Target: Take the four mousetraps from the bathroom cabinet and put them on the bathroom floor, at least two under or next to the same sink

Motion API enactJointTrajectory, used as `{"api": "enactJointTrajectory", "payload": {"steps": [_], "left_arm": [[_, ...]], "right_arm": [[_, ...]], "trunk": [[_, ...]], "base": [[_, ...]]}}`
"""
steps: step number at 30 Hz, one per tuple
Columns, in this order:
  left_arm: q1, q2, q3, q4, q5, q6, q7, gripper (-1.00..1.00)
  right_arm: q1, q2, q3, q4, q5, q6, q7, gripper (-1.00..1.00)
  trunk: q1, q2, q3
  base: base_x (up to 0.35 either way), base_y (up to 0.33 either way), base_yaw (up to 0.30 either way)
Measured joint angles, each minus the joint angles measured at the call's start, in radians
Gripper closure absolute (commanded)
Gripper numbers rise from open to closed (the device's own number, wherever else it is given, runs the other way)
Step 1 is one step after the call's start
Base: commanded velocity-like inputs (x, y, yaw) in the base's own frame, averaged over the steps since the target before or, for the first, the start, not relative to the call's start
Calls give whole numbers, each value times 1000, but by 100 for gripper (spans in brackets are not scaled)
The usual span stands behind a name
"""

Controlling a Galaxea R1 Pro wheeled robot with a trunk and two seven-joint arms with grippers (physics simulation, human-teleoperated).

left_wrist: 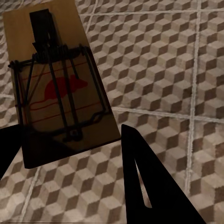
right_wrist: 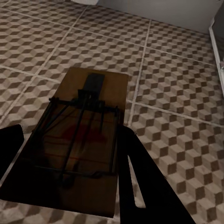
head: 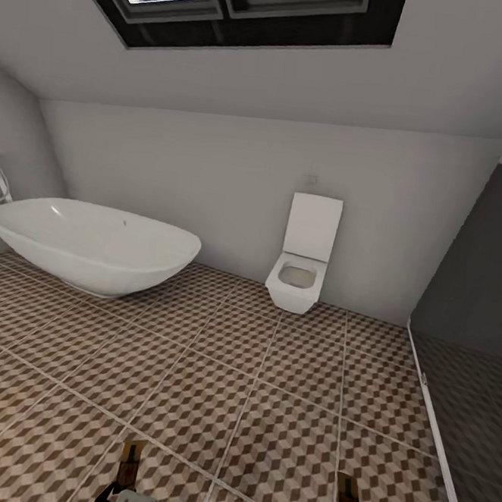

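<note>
The left hand (left_wrist: 70, 158) is closed on a mousetrap (left_wrist: 58, 84), gripping its near end; the right hand (right_wrist: 65, 163) is likewise clamped on a second mousetrap (right_wrist: 84, 149). Both boards hang above the bathroom floor (head: 269, 390). The grips look shallow, so a jolt while driving could let a trap slip and land far from any sink. In the head view, a white bathtub (head: 92, 245) sits at ten o'clock, a toilet (head: 303, 263) at one o'clock, a dark glass partition (head: 474, 316) at three o'clock. Open tiles lie ahead.

Bathtub (head: 92, 245) left, toilet (head: 302, 274) right, both against back wall; floor (head: 270, 374) before them.
</note>
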Motion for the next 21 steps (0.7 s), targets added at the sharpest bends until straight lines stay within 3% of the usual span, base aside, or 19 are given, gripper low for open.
{"api": "enactJointTrajectory", "payload": {"steps": [21], "left_arm": [[0,0,0,0,0,0,0,100]], "right_arm": [[-1,0,0,1,0,1,0,100]], "trunk": [[0,0,0]], "base": [[0,0,138]]}}
